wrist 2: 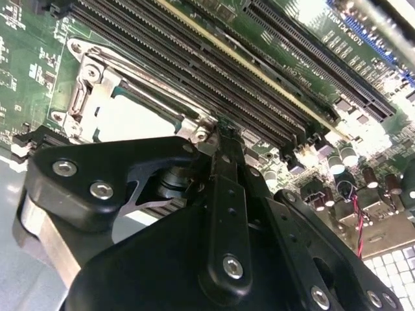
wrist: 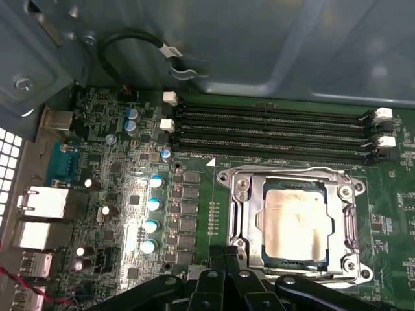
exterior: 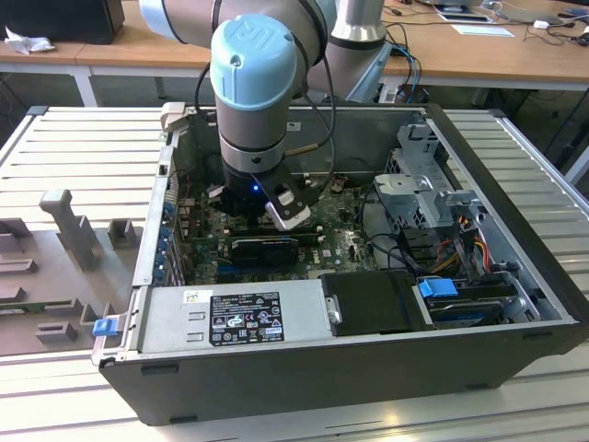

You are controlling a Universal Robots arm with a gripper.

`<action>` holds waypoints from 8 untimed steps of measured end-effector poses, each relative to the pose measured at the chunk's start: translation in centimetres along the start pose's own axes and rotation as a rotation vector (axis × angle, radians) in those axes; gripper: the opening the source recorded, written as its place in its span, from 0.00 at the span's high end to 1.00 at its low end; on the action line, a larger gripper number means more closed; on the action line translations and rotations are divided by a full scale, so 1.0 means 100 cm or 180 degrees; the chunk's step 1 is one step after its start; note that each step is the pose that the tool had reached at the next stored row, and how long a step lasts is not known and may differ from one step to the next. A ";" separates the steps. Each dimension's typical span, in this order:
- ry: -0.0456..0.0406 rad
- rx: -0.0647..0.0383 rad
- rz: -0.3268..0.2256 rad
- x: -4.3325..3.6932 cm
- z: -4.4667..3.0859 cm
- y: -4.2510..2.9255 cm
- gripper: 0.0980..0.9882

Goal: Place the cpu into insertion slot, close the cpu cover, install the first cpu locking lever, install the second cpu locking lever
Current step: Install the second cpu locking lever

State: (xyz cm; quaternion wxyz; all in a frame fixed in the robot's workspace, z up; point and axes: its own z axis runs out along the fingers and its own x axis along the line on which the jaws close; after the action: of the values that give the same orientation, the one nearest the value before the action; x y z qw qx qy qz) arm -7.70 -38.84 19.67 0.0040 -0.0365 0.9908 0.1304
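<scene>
First wrist view shows the cpu seated under the closed cpu cover. Gripper, fingers together and empty, hovers beside it; any lever press should be gentle and square.

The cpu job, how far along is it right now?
Done: the cpu sits in the insertion slot, and the cpu cover lies flat around it. In hand: the gripper hovers at the socket's edge, holding nothing visible. Left: whether either locking lever is latched cannot be told.

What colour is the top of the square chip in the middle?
The cpu top is pale silver-grey with a yellowish smudge, best seen in the first wrist view.
</scene>
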 end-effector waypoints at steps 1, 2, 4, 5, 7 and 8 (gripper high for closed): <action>0.0000 -0.0001 -0.0001 0.0001 0.0000 0.0000 0.99; 0.0000 -0.0001 -0.0001 0.0002 0.0001 0.0000 0.99; -0.0001 -0.0002 0.0000 0.0004 -0.0036 0.0010 0.99; 0.0000 -0.0002 0.0000 0.0002 -0.0083 0.0023 0.99; 0.0000 -0.0002 0.0000 0.0001 -0.0135 0.0038 0.99; 0.0000 -0.0001 0.0000 0.0001 -0.0155 0.0043 0.99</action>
State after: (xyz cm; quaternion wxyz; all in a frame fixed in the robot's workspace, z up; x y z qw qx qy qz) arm -7.74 -38.82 21.28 0.0041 -0.0365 0.9908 0.1305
